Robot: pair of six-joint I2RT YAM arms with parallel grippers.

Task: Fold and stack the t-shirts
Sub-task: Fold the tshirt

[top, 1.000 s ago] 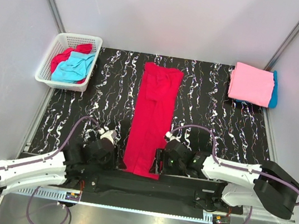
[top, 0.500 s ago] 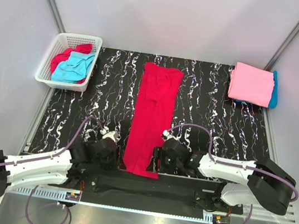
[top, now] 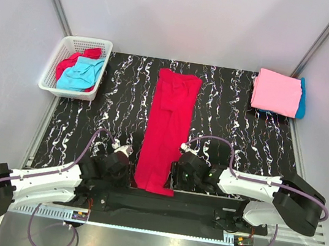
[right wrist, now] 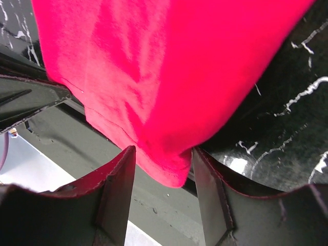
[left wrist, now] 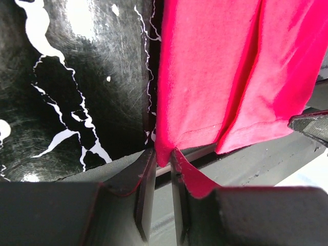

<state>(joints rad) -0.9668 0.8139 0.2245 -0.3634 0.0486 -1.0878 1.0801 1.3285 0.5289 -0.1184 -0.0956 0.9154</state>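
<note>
Red t-shirt (top: 166, 129) lies flat on the tabletop (top: 231, 133) as a long narrow strip with its sides folded in. It runs straight away from between the two grippers, and its near hem reaches the tabletop's near edge.

The left gripper (left wrist: 163, 154) is at the near-left corner of that hem. Its fingers (left wrist: 146, 195) are drawn almost together, and the corner of the cloth is nipped between their tips, with a small flap of red lying over the right-hand finger.

The right gripper (right wrist: 161, 154) is at the near-right corner. Its jaws stand apart, one on each side of the bunched corner. The cloth fills the gap between them — straddled, not pinched.

Far ahead of the right gripper and off to its right, at the tabletop's back corner, a folded pink t-shirt (top: 276, 91) rests on a folded turquoise t-shirt (top: 303, 97), whose edge shows along the pink one's right side.

Far ahead of the left gripper and off to its left, a white basket (top: 77, 41) holds crumpled t-shirts (top: 80, 73) — one red, one turquoise, with the turquoise on top.
</note>
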